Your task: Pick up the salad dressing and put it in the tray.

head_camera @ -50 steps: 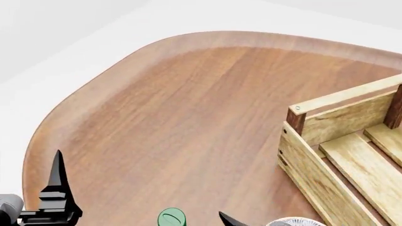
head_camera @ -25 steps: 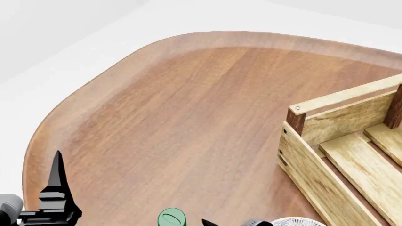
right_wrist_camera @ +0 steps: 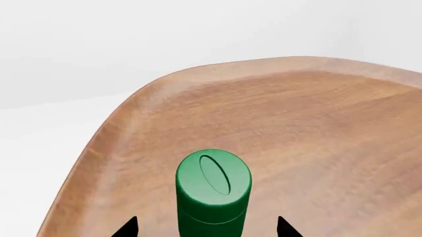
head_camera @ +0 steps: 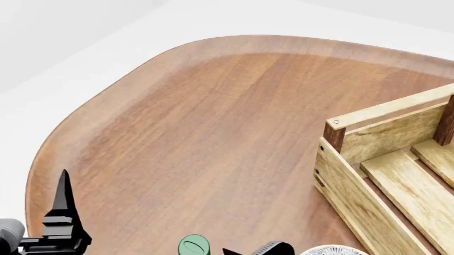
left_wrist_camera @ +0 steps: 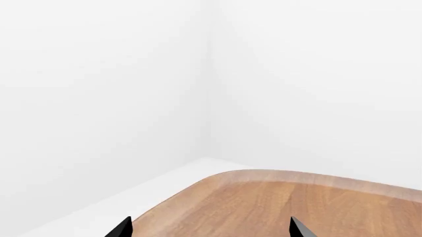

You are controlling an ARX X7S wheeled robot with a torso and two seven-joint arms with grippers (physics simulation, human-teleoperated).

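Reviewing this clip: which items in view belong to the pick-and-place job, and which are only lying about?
Job items:
- small bottle with a glossy green round cap
- large light wooden slatted crate with dark corner posts
- right gripper, open and still short of the bottle

Lying about:
- round grey-and-white patterned bowl
- left gripper, idle

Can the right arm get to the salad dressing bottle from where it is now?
Probably yes. In the right wrist view the bottle's green cap stands beyond the two open fingertips of the right end effector, with bare table around it and nothing between.
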